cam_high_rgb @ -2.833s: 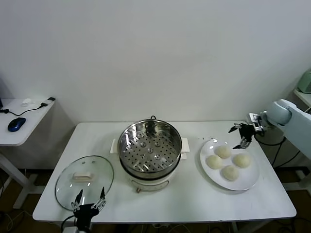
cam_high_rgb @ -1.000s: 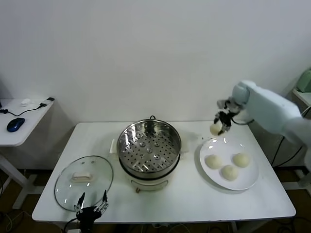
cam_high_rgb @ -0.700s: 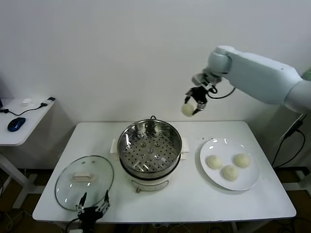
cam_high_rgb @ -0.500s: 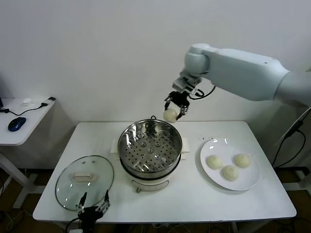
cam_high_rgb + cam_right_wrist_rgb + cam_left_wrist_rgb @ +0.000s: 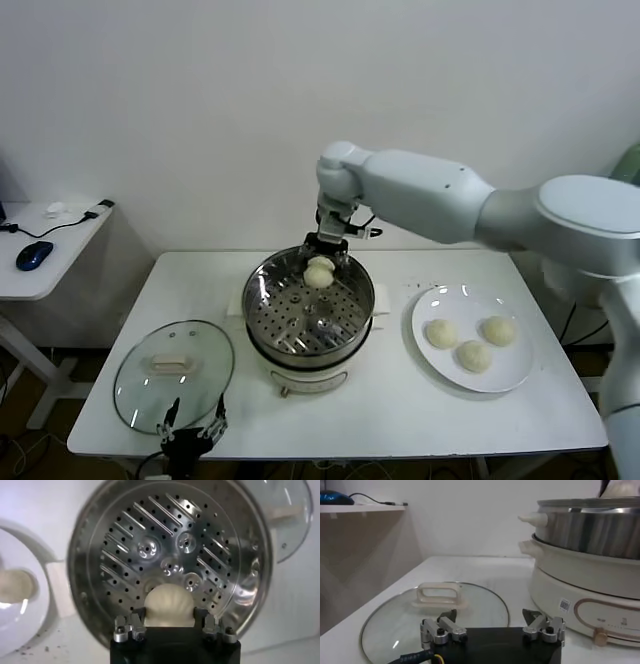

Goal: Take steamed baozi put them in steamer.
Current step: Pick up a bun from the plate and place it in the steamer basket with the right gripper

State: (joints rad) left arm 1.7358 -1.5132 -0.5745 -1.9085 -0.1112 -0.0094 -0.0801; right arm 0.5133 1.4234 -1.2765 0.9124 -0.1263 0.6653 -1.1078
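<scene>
While the left gripper (image 5: 492, 630) is parked open, a baozi (image 5: 318, 274) is clamped by the right gripper (image 5: 322, 259) above the steamer (image 5: 309, 310).

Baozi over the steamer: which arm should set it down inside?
Right. The right end effector already grips a baozi above the steamer tray. The left end effector is open and low by the glass lid, holding nothing.

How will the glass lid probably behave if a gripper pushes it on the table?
The glass lid lies flat, rim down, on the smooth table, so it would probably slide, not tip. Being glass, it may be fragile and rather heavy for its size. Its white handle looks like the surest place to grip.
</scene>
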